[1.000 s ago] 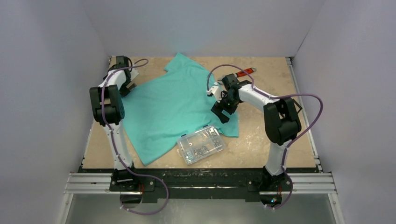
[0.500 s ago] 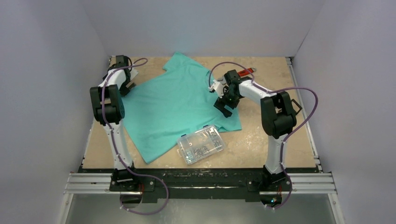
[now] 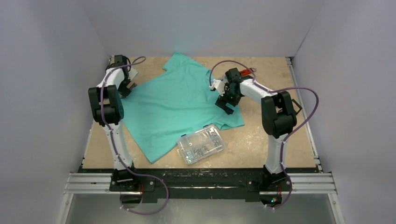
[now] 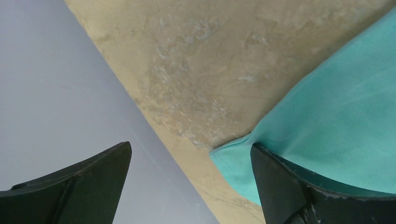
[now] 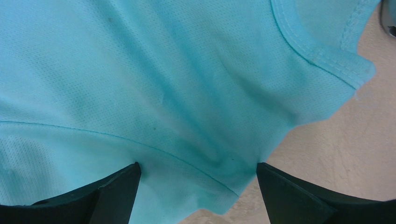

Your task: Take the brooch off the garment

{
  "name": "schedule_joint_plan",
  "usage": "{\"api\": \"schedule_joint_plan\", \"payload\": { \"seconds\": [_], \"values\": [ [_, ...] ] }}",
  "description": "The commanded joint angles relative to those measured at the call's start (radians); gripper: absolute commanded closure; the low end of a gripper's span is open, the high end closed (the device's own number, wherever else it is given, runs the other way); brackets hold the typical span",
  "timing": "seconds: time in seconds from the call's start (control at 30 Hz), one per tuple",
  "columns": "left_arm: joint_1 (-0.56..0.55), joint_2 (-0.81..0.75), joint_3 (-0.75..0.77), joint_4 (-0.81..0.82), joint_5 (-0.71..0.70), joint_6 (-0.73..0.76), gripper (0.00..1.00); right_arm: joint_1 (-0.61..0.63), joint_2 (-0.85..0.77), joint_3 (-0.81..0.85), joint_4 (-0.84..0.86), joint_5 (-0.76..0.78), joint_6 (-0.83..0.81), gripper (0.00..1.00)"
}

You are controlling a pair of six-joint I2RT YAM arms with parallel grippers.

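Right hand (image 5: 197,170) shifted farther out over garment (image 3: 177,107), hem dragged with it. Fingers apart, nothing held; collar just ahead. Left hand (image 4: 191,151) apart, garment corner between its fingers. Brooch not visible. Risk: blind closing pinches fabric only, bunching garment.

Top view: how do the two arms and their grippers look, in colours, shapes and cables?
Both the left arm and the right arm have slim white links joined by bulky black joint housings. A purple cable runs in loops along each arm. The left gripper and right gripper have plain black, wedge-shaped fingers; no markings show.
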Motion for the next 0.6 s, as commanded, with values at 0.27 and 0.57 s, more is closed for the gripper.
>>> {"api": "schedule_joint_plan", "payload": {
  "seconds": [0.27, 0.57],
  "values": [
    [0.005, -0.302, -0.009, -0.187, 0.297, -0.177, 0.0, -0.019, -0.151, 0.029, -0.094, -0.119, -0.034, 0.01],
    [0.005, -0.454, -0.052, -0.255, 0.441, -0.308, 0.0, -0.018, -0.148, -0.085, -0.053, -0.158, 0.036, 0.01]
  ]
}}
